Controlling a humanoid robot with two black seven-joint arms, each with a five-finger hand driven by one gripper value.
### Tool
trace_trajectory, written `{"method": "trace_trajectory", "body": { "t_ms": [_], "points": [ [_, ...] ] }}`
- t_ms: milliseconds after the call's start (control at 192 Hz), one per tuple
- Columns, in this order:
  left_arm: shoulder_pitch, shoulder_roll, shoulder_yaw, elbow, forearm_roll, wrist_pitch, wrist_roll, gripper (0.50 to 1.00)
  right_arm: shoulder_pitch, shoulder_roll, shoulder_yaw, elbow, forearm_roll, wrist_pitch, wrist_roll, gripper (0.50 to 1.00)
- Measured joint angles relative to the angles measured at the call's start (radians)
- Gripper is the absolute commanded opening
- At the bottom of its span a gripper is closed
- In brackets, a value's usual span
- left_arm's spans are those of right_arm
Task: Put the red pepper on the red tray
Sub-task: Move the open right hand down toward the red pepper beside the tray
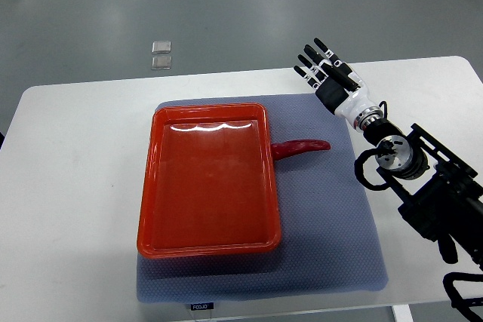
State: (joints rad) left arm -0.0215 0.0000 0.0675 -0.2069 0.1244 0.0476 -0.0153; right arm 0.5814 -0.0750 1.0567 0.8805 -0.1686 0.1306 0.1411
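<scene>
Since the red pepper (300, 146) lies on the mat (332, 216) touching the empty red tray's (207, 245) right rim, nothing's done yet; the right robot hand (326, 71) hovers nearby, fingers spread, holding nothing.

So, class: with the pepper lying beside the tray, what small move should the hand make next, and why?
Probably bring the right hand down and left over the red pepper. Its fingers are spread and hold nothing, and the pepper lies on the mat against the red tray's right rim.
</scene>
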Motion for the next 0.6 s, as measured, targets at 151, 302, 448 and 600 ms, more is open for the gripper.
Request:
{"method": "trace_trajectory", "body": {
  "t_ms": [151, 302, 448, 600],
  "points": [
    [0.000, 0.000, 0.000, -0.001, 0.000, 0.000, -0.003, 1.000, 0.000, 0.000, -0.001, 0.000, 0.000, 0.001, 0.000, 0.913],
    [0.000, 0.000, 0.000, -0.002, 0.000, 0.000, -0.004, 1.000, 0.005, 0.000, -0.005, 0.000, 0.000, 0.002, 0.000, 0.913],
    [0.000, 0.000, 0.000, -0.002, 0.000, 0.000, -0.005, 1.000, 0.033, -0.009, -0.075, 0.005, -0.041, 0.009, -0.007, 0.913],
    [0.000, 0.000, 0.000, -0.002, 0.000, 0.000, -0.005, 1.000, 0.110, -0.075, -0.278, 0.022, -0.234, 0.037, -0.024, 0.913]
  ]
}}
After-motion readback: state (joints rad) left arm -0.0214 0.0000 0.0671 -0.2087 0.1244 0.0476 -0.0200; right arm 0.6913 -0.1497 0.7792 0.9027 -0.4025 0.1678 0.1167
